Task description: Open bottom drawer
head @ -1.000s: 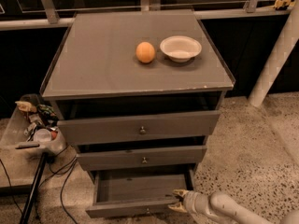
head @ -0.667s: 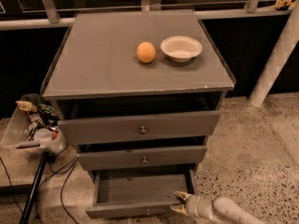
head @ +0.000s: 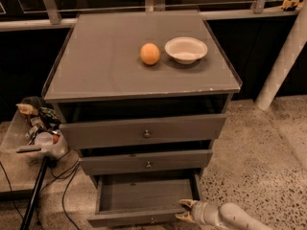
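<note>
- bottom drawer (head: 142, 196) sits lowest in the cabinet (head: 105, 75), pulled well out, inside visible
- gripper (head: 185, 211) at the drawer's front right corner, fingers (head: 189, 203) spread apart, nothing clearly held; contact with the front panel: can't tell
- mid drawer (head: 144, 163) and top drawer (head: 144, 131) both slightly out
- orange (head: 150, 53) and white bowl (head: 186, 49) just beside each other on top

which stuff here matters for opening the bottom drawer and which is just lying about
For the job:
- bottom drawer, pulled out
- pincer, at the drawer's front right corner

Just lying about:
- orange and white bowl, side by side on the cabinet top
- bin of clutter, left of the cabinet
</note>
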You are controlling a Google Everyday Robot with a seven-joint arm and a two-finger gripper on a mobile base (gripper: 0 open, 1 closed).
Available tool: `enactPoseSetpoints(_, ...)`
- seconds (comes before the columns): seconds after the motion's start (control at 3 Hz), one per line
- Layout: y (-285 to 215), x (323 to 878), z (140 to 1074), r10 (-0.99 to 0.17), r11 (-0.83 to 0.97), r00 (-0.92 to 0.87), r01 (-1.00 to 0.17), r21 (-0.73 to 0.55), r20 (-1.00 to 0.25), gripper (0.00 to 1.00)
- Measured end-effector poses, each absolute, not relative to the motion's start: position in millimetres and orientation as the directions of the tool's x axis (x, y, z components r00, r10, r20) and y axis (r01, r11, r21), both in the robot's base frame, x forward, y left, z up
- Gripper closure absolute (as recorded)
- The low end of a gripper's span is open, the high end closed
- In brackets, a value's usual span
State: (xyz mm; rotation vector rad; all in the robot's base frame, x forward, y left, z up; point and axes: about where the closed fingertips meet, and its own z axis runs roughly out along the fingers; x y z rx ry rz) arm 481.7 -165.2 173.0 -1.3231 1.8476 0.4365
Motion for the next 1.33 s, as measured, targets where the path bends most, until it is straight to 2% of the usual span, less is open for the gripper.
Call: enactPoseSetpoints(1.33,-180,448,197,-0.636,0.389,-0.108,-0.900,-0.197,-0.764,1.00)
